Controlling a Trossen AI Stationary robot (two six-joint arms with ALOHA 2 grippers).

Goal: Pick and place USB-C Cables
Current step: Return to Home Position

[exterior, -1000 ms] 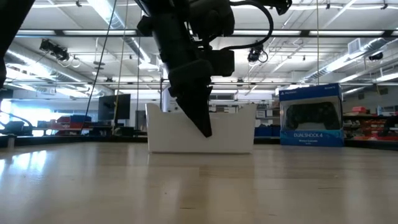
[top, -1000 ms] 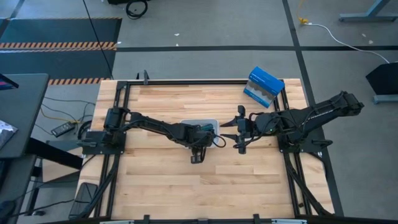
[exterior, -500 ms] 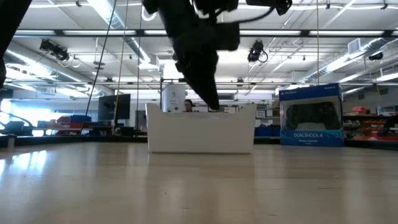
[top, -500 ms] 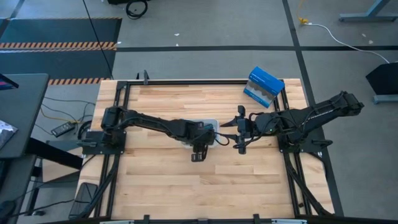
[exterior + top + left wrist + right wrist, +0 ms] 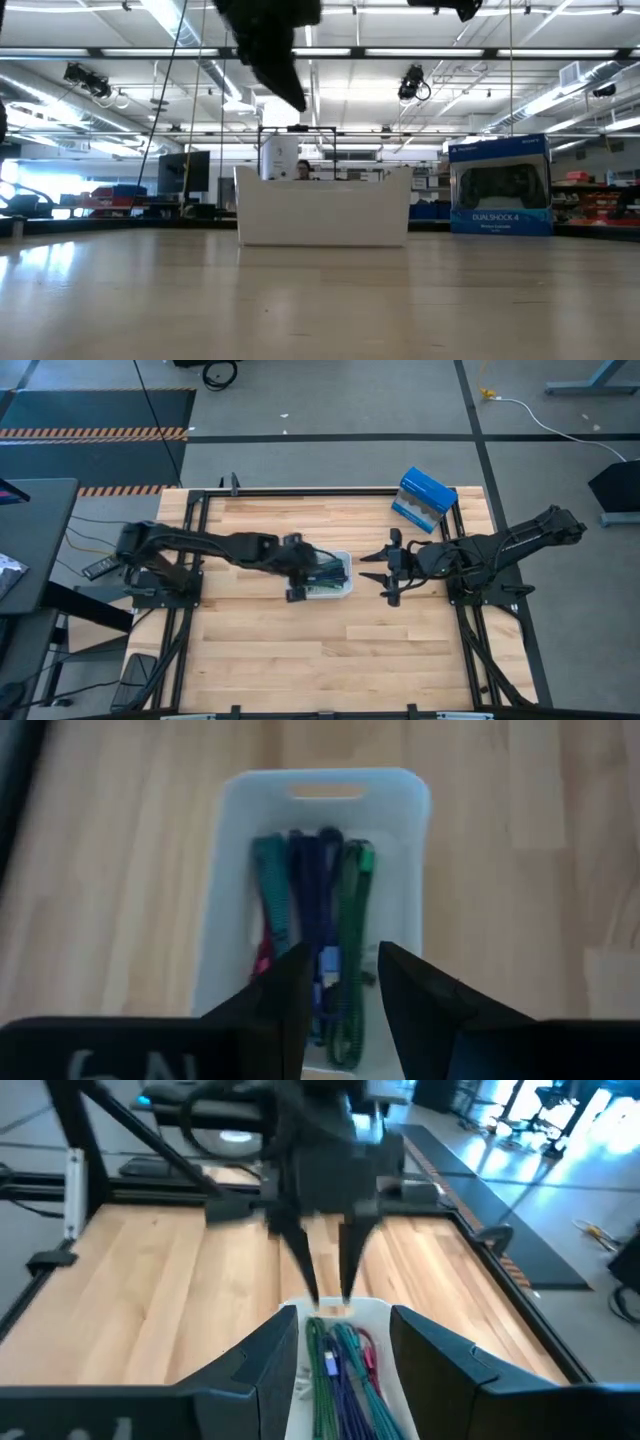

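The white tray (image 5: 343, 589) stands mid-table and holds several cable bundles (image 5: 318, 910), teal, purple, green and magenta, lying side by side along its floor. My left gripper (image 5: 341, 982) is open and empty. It hangs above the tray's left end, well clear of the rim, and shows high up in the low view (image 5: 285, 80). My right gripper (image 5: 378, 576) is open and empty, level at the tray's right end, its fingers wide apart; the cables (image 5: 340, 1360) show between them.
A blue and white box (image 5: 425, 500) stands at the table's far right; in the low view (image 5: 498, 185) it is right of the tray (image 5: 322, 215). Bare wood lies on the tray's near and far sides. A black frame runs along the table's edges.
My left gripper has risen from low beside the tray's near side to high above it and has gone toward the table's left edge. The cables lie in the tray as before.
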